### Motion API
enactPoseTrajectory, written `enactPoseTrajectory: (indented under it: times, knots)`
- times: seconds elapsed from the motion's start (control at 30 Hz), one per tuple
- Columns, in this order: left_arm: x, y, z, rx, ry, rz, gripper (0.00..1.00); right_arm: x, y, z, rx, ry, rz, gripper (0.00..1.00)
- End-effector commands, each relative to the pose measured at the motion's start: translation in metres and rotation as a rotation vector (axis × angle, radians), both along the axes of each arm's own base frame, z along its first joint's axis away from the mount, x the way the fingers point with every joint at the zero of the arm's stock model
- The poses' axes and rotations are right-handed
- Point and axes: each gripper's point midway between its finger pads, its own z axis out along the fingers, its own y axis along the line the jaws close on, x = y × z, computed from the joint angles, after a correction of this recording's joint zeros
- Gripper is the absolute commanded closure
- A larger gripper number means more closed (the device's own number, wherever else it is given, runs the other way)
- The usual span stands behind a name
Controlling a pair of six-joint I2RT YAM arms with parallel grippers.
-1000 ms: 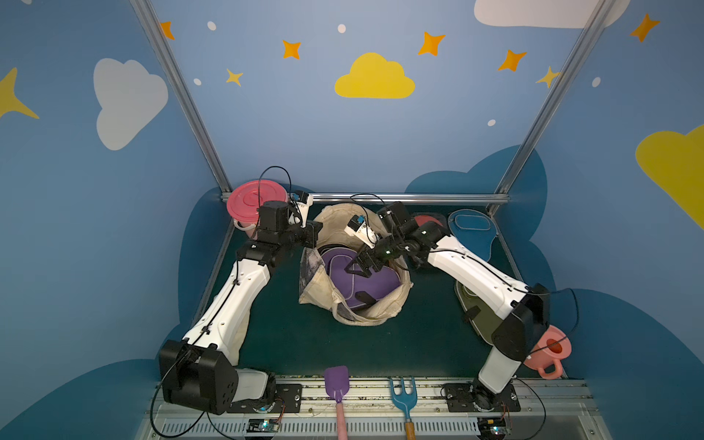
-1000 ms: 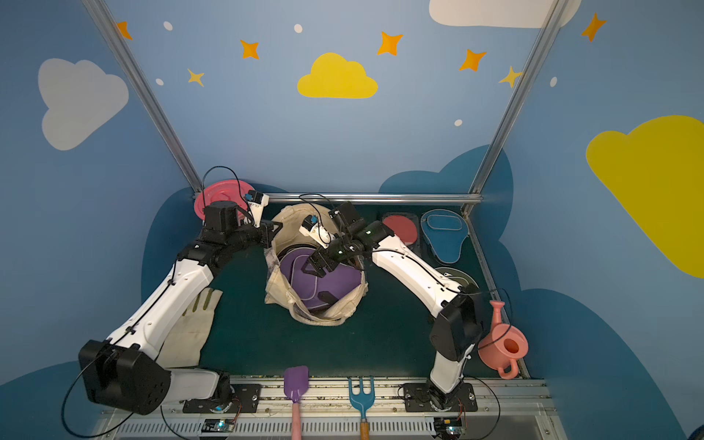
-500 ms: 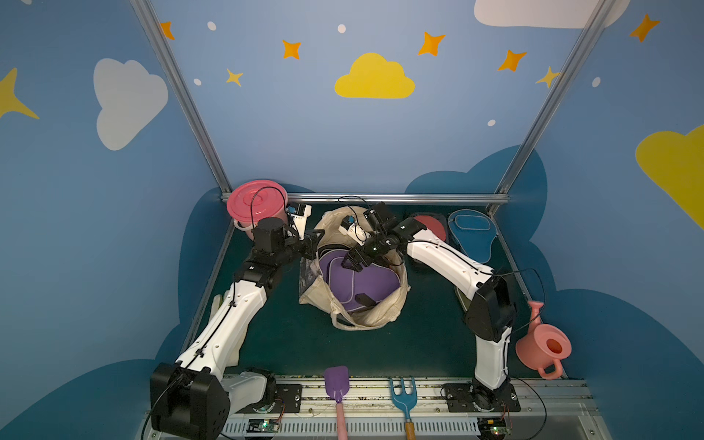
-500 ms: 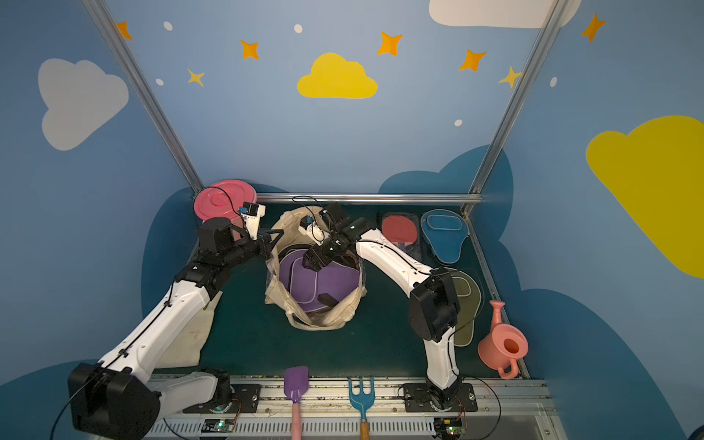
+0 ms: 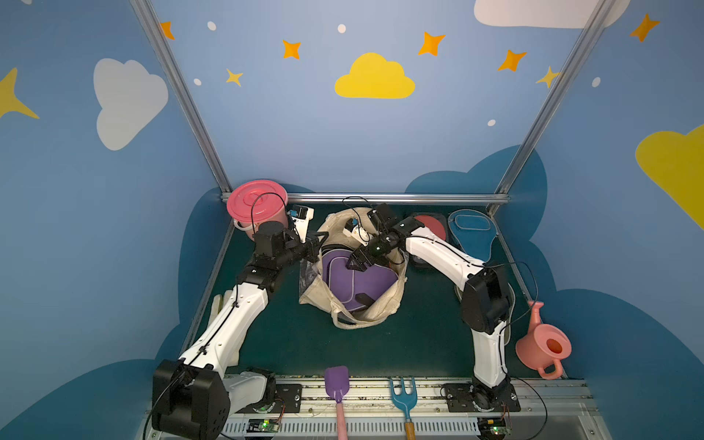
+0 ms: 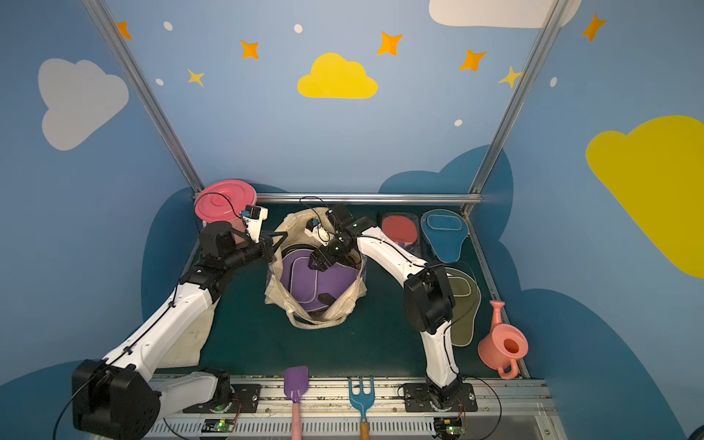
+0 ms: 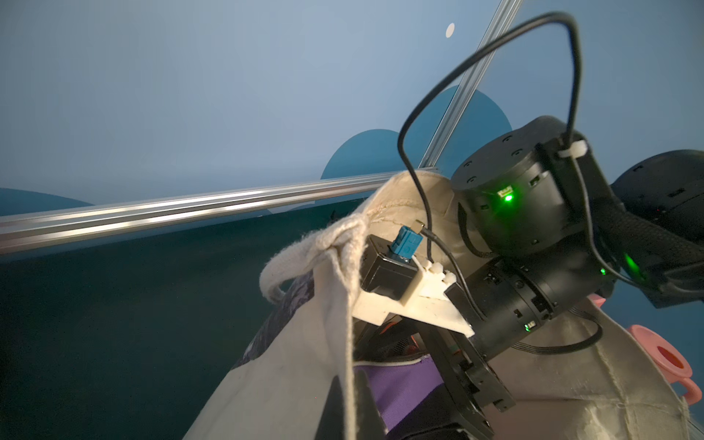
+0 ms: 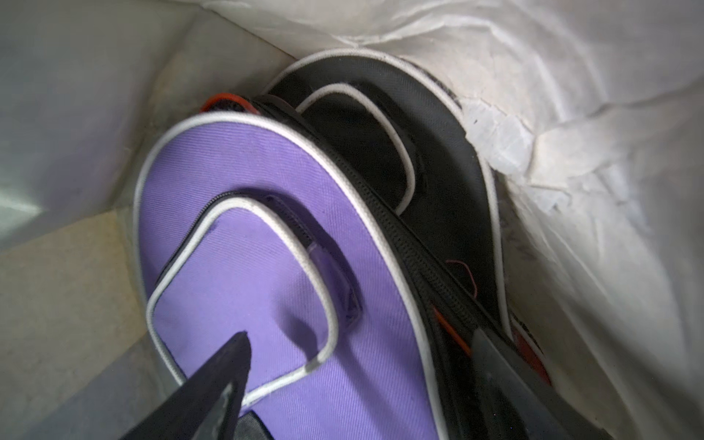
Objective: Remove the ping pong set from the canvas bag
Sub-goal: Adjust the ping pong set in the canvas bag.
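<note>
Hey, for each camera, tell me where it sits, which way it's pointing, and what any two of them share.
Top views: high at the front, looking down toward the back wall; left arm and right arm show whole, canvas bag between them.
Left wrist: on the left arm at the bag's rim, facing the right arm; left gripper shut on the rim.
Right wrist: inside the bag, facing purple cover and black cover; right gripper open.
Shared: every view shows the purple cover.

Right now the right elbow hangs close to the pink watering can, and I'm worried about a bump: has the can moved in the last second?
No. The pink watering can stands in the same spot beside the table's right edge rail.
</note>
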Motion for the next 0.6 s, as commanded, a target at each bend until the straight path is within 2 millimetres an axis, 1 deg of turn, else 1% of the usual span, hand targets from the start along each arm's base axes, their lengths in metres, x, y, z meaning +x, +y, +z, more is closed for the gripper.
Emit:
enactPoseTrajectory:
  times: [0.0,0.13,0.27,0.37,0.5,0.57]
  knots:
    - [-0.006,-0.01,0.035,-0.041,-0.13,-0.069,0.96,-0.002,-0.005,-0.021,-0.012,0.066,0.029,0.11]
    - [-0.005,-0.012,0.034,-0.043,-0.133,-0.077,0.96,-0.014,-0.005,-0.029,0.027,0.16,0.078,0.11]
    - [-0.006,-0.012,0.034,-0.045,-0.138,-0.08,0.96,-0.02,-0.008,-0.038,0.05,0.22,0.087,0.12]
    - [-0.008,-0.011,0.033,-0.043,-0.138,-0.075,0.96,-0.022,-0.01,-0.039,0.067,0.244,0.089,0.15]
    - [-0.01,-0.01,0.033,-0.04,-0.142,-0.071,0.96,-0.028,-0.011,-0.037,0.084,0.271,0.111,0.28]
    - [-0.011,-0.009,0.033,-0.038,-0.145,-0.068,0.96,-0.032,-0.011,-0.035,0.089,0.28,0.123,0.4]
